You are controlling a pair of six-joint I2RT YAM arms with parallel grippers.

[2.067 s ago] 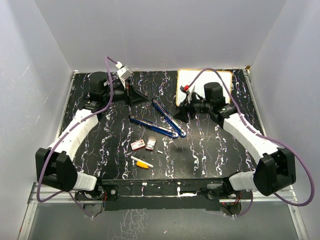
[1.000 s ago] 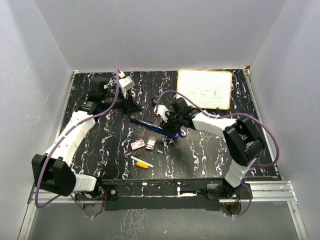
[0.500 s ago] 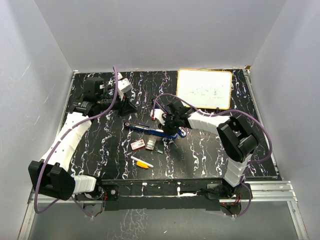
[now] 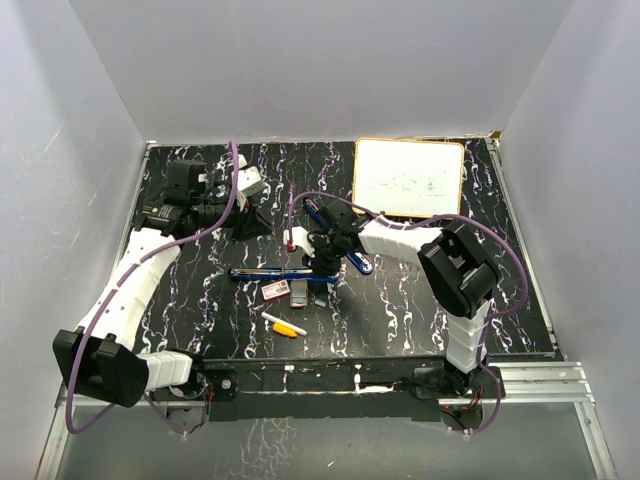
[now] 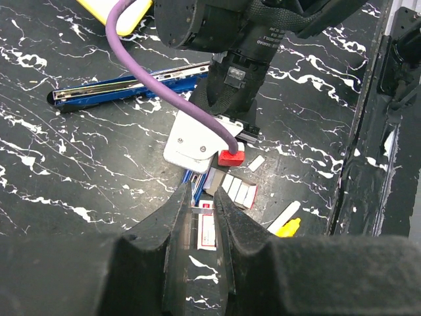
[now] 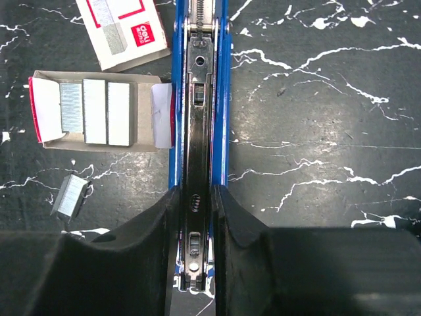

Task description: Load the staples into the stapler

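Observation:
The blue stapler (image 4: 268, 272) lies opened out flat mid-table. In the right wrist view its metal staple channel (image 6: 199, 99) runs straight up from my right gripper (image 6: 195, 192), which is shut on the channel's sides. Left of it sit the open staples tray (image 6: 99, 108), the red-and-white box sleeve (image 6: 122, 29) and a loose staple strip (image 6: 69, 196). My left gripper (image 5: 200, 201) hovers above the box, shut on a short silvery staple strip (image 5: 200, 210) across its tips. From above, the left gripper (image 4: 245, 220) sits back-left of the stapler and the right gripper (image 4: 320, 262) is over it.
A yellow-and-white marker (image 4: 284, 325) lies near the front edge below the box (image 4: 276, 291). A yellow-framed whiteboard (image 4: 408, 178) lies at the back right. The right arm's purple cable (image 5: 141, 62) arcs over the stapler.
My right gripper has closed on the stapler and swung it left, so its long arm lies nearly level. My left arm has drifted slightly left, still shut.

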